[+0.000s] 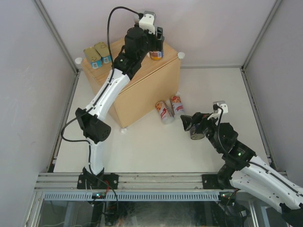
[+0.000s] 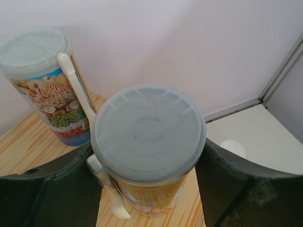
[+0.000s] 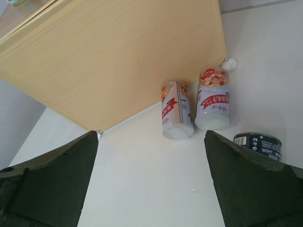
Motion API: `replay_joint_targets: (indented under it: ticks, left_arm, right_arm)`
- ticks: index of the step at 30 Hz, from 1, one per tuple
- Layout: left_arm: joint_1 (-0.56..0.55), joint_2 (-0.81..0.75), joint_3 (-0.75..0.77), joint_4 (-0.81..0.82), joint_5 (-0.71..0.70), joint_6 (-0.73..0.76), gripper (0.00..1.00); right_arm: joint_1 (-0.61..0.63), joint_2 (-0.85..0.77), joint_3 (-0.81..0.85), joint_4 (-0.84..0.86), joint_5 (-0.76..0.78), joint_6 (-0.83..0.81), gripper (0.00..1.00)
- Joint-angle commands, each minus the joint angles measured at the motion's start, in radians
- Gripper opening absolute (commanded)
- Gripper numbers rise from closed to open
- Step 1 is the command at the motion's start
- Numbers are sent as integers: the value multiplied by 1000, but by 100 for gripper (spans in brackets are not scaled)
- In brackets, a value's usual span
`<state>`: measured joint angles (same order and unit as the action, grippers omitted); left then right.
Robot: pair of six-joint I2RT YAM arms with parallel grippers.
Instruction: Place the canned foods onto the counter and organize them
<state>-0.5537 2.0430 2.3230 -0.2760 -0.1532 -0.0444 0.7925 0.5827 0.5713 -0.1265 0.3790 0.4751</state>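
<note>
An orange-labelled can [image 2: 149,189] with a grey lid stands on the light-wood counter [image 1: 142,90] near its far right corner. My left gripper [image 2: 147,151] is shut on it, one finger against each side. A blue-bottomed can [image 2: 47,90] stands upright just behind it, and two flat gold-topped tins [image 1: 98,54] lie at the counter's far left corner. On the white table two red-white cans [image 3: 176,109] [image 3: 213,99] lie side by side in front of the counter. A short dark can [image 3: 258,144] lies on its side to their right. My right gripper [image 3: 150,142] hovers open near them, holding nothing.
White round knobs mark the counter's corners [image 1: 181,55] [image 1: 78,60] [image 1: 124,131]. Grey walls and a metal frame enclose the table on the left, right and back. The left arm [image 1: 109,90] stretches over the counter's left half.
</note>
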Motion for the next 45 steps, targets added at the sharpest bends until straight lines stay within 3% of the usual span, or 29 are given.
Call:
replay_joint_targets:
  ticks: [1, 18, 22, 27, 31, 37, 45]
  left_arm:
    - [11, -29, 130, 222, 15, -17, 0]
    - [23, 62, 175, 243, 0, -20, 0]
    - [25, 67, 173, 228, 0, -18, 24]
    - [23, 59, 145, 214, -9, -13, 65]
    - [24, 48, 116, 226, -15, -9, 84]
    - [23, 42, 110, 221, -25, -10, 96]
    - [23, 26, 87, 225, -25, -15, 100]
  right_arm:
    - [-1, 6, 42, 49, -24, -17, 94]
    - [-7, 10, 33, 74, -58, -19, 94]
    - [-9, 14, 33, 71, -55, -20, 94]
    - [-10, 32, 33, 80, -59, -15, 94]
    - [-11, 37, 32, 79, -56, -15, 94]
    - [-14, 42, 32, 83, -57, -12, 94]
    - [-16, 36, 26, 81, -54, -9, 94]
